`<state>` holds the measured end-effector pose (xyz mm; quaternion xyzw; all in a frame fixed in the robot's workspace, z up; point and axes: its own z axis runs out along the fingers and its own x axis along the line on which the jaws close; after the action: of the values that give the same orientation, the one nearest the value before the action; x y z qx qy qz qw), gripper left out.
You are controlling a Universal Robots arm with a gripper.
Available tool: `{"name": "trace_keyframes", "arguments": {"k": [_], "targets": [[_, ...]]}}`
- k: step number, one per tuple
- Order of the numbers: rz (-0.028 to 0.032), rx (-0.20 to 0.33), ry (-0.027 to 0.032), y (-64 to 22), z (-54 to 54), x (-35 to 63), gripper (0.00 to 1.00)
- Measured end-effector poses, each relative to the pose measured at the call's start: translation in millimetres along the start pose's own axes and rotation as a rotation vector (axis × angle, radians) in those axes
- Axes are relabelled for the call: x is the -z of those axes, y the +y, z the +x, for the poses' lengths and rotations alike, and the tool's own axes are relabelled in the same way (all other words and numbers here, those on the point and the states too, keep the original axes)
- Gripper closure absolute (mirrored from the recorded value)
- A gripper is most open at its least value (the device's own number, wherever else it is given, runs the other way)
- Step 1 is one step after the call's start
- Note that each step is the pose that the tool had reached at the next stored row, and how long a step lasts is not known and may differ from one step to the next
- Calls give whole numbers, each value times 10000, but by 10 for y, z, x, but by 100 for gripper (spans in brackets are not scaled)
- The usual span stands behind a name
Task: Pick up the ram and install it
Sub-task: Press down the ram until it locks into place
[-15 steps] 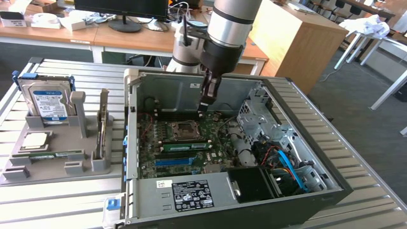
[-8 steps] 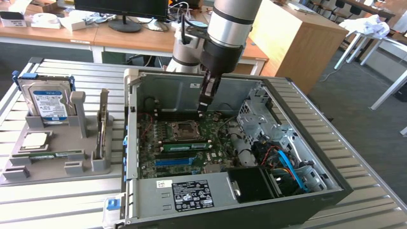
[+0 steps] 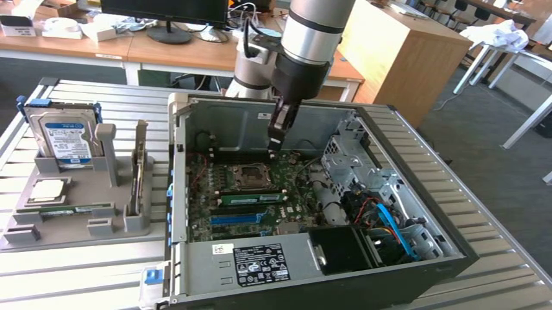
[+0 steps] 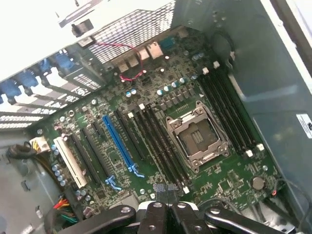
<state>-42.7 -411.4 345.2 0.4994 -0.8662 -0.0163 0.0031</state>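
Observation:
A green ram stick [image 3: 69, 208] lies flat in the grey holder [image 3: 77, 223] on the exterior view's left, outside the computer case [image 3: 414, 194]. A second green stick [image 3: 250, 194] sits in a motherboard slot just in front of the open processor socket [image 3: 253, 173]. My gripper [image 3: 275, 147] hangs inside the case, above the motherboard's far edge behind the socket. Its fingers are shut with nothing between them. In the wrist view the shut gripper [image 4: 165, 191] looks down on the socket [image 4: 197, 139] and the long black memory slots [image 4: 156, 141] beside it.
A blue-labelled hard drive [image 3: 62, 139] stands in the holder, with a square silver chip [image 3: 48, 188] below it and a thin upright board [image 3: 138, 165]. Drive cages and cables [image 3: 379, 213] crowd the case's right side. A blue slot [image 4: 117, 144] crosses the motherboard.

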Motion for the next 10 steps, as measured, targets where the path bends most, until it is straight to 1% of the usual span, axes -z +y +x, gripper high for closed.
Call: {"name": "trace_keyframes", "arguments": {"k": [10], "targets": [[13,-1169,-37,0,0,-2,90]]}}
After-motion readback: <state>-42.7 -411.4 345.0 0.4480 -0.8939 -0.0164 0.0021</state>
